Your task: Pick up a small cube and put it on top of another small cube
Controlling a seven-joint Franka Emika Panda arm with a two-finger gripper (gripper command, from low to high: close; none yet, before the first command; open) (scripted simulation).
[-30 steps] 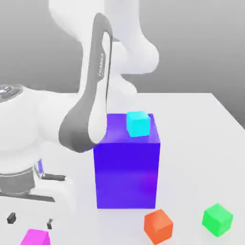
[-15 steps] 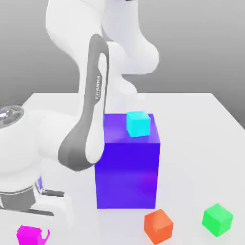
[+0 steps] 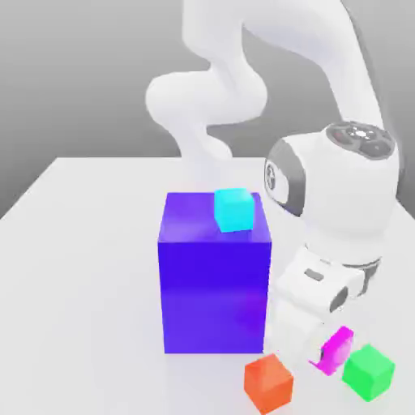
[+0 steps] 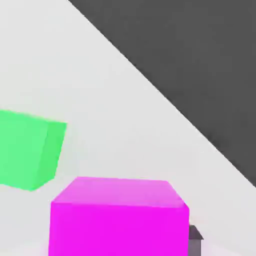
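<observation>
Swung from lower left over to lower right: white arm (image 3: 348, 203), claw (image 3: 328, 354) clenched on the small pink cube (image 3: 336, 348), held up off the table (image 3: 81, 243). One big blue block (image 3: 215, 284) mid-frame, blocking nothing. Four small cubes: pink, cyan (image 3: 234, 209) atop blue, orange (image 3: 268, 382), green (image 3: 368, 371) just beside pink.

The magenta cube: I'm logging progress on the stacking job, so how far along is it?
Done: the gripper is shut on the magenta cube, so the pick is made. In hand: the cube hangs in the gripper beside the green cube, between it and the orange-red cube. Left: setting it on top of another small cube and letting go; none is stacked yet.
</observation>
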